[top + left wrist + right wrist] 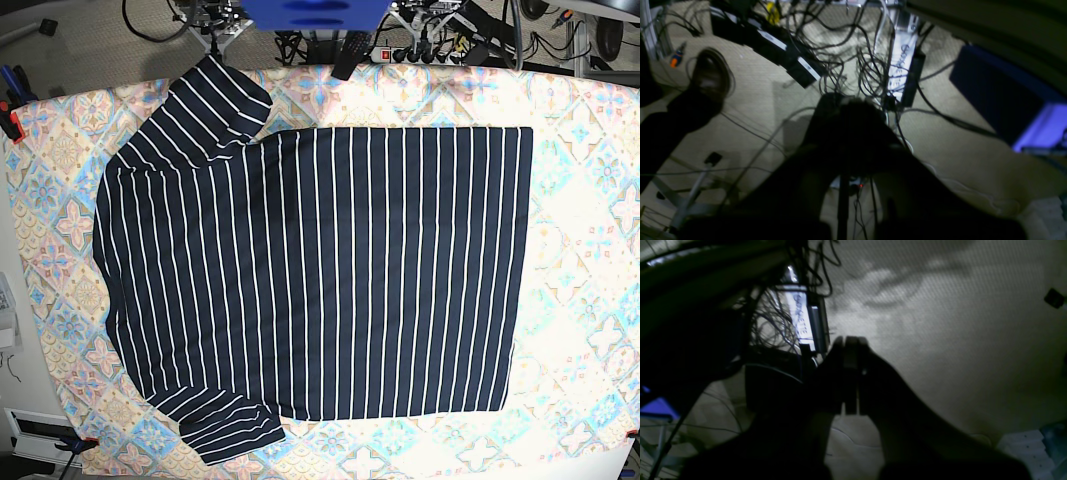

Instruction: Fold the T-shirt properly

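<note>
Navy striped T-shirt [320, 270] only in base view, wrist views carpet [957, 340]

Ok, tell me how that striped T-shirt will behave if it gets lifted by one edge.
The T-shirt would probably go floppy and drape, since it lies flat as thin fabric and its sleeves already crease. It likely weighs little for its spread. Dragging it may also rumple the patterned cloth underneath, because both are soft layers in contact.

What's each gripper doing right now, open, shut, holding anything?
Left gripper: too dark to see the jaws clearly; shut, nothing visibly held.
Right gripper: shut, fingers pressed together, holding nothing.
</note>
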Robot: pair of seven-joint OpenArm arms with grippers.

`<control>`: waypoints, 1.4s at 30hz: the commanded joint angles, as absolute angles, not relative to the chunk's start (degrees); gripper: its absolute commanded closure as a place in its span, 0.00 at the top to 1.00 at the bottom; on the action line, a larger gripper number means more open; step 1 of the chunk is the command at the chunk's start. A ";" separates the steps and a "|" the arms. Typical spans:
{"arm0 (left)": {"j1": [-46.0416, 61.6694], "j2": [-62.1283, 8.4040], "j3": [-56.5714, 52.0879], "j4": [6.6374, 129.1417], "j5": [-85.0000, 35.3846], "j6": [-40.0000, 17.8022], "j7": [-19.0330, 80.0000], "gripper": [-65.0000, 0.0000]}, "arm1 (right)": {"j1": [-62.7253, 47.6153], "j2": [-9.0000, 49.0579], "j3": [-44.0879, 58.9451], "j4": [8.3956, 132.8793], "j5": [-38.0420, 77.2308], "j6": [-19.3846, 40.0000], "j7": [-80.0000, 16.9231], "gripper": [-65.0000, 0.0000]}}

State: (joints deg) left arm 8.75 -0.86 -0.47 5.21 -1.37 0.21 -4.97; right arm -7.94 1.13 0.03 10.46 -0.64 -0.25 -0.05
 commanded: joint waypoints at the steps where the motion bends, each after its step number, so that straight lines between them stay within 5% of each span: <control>1: 9.19 -0.84 -0.48 5.23 -1.63 0.22 -4.97 0.00 | -8.04 1.45 -0.04 10.51 -0.31 -0.22 0.40 0.00; 42: 14.11 -3.21 -0.40 5.32 -1.54 0.22 -5.41 0.00 | -13.49 3.38 -0.04 10.95 -0.31 -0.22 0.48 0.00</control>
